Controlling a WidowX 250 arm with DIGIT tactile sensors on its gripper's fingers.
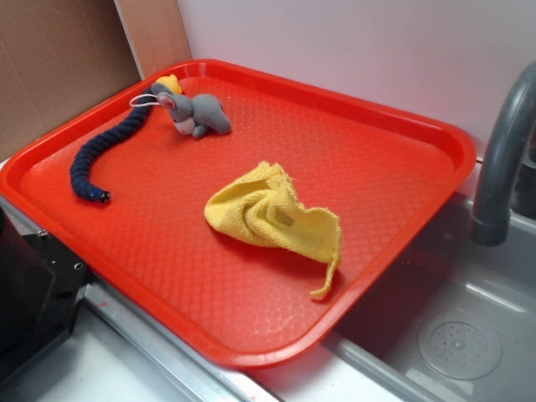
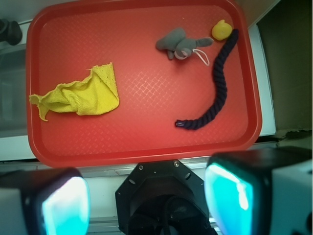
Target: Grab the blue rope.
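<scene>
Red tray [image 1: 402, 167] bears the blue rope [image 1: 105, 151]; only wrist view shows the spread, empty hand [image 2: 146, 196].

The dark navy braided rope [image 2: 218, 88] lies along one side of the red plastic tray [image 2: 146, 147], open from above. Its far end is near the grey plush mouse [image 2: 178, 44] and a small yellow toy [image 2: 221, 30]; the crumpled yellow cloth [image 2: 83, 95] lies well apart
</scene>
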